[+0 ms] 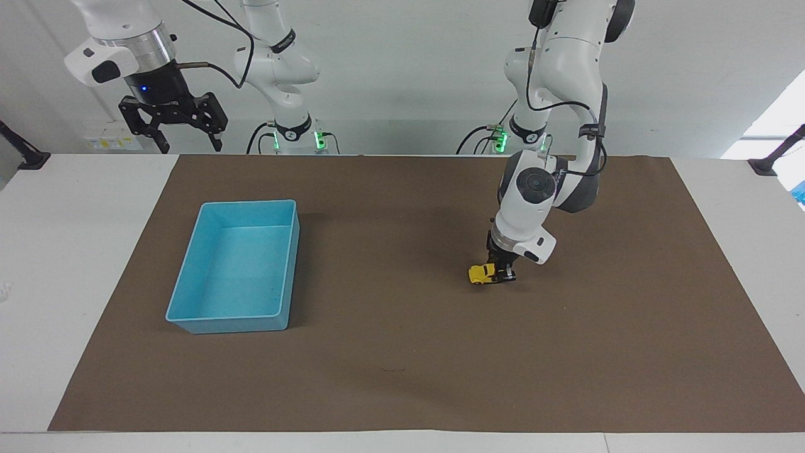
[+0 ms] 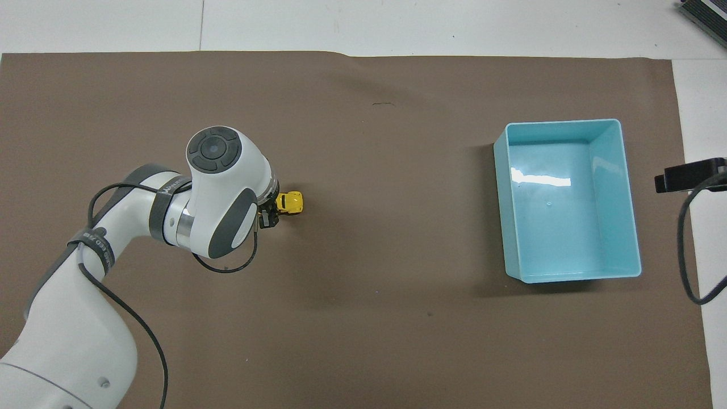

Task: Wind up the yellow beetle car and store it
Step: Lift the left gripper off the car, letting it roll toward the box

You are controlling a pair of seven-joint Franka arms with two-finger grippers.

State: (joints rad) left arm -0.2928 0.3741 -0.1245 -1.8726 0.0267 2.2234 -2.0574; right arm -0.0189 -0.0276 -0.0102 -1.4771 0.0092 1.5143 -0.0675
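The tiny bright yellow beetle car (image 1: 482, 274) (image 2: 292, 203) with dark windows and small black wheels sits on the brown paper mat (image 1: 402, 352) (image 2: 363, 318), well apart from the light blue rectangular plastic tray (image 1: 286, 318) (image 2: 568, 277), toward the left arm's end of the table from the tray. The left gripper (image 1: 503, 274) (image 2: 270, 215) is down at the car's end that faces away from the tray, its fingers narrowly set against the car; whether they still clamp it I cannot tell. The right gripper (image 1: 187, 139) waits high, spread wide and holding nothing, above the table's edge past the tray.
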